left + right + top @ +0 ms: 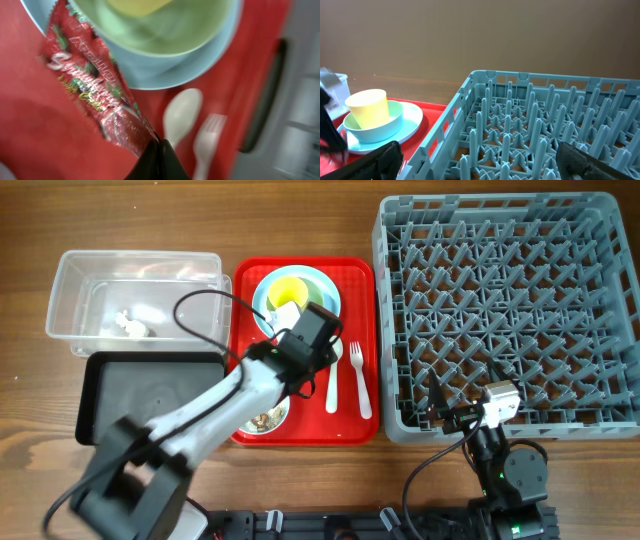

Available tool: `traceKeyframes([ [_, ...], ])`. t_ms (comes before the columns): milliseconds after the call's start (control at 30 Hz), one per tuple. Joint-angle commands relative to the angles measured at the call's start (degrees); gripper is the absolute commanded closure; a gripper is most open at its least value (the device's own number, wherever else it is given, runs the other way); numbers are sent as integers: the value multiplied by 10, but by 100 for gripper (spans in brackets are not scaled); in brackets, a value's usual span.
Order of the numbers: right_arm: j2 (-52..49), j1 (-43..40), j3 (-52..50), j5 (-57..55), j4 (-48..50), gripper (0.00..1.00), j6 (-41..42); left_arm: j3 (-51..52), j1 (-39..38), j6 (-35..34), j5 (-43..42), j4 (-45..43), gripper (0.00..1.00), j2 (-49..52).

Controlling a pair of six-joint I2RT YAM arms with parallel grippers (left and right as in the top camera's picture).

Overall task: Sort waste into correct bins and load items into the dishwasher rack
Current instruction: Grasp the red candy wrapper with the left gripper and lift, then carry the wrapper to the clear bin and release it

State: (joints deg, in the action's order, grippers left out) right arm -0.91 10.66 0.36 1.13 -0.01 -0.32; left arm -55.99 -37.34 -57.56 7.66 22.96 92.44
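My left gripper (159, 150) is shut on the lower end of the red printed snack wrapper (95, 95), over the red tray beside the light blue plate (165, 75). The plate holds the pale green bowl (165, 30) with the yellow cup (288, 288) inside. The white spoon (181, 112) and fork (207, 140) lie on the tray to the right. A small bowl with brownish scraps (268, 418) sits at the tray's front. The clear tub (70, 280) holds white tissue bits (130, 325). The black tray (150, 395) lies in front of it. My right gripper (480, 165) is open and empty at the front edge of the grey rack (510, 310).
The red tray (365, 270) lies between the bins and the rack. The left arm reaches across the black tray's right side. The rack holds nothing in view. Bare wooden table runs along the front and far left.
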Motion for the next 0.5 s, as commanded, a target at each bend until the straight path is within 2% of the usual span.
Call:
traceKeyframes([
  [0,1,-2,-1,2,3,0,-3,-7,30,3,8,11,96,-72],
  [200,1,-2,-1,2,3,0,-3,-7,96,18,8,13,96,-122],
  [467,1,-2,-1,2,3,0,-3,-7,250,31,8,10,96,-136],
])
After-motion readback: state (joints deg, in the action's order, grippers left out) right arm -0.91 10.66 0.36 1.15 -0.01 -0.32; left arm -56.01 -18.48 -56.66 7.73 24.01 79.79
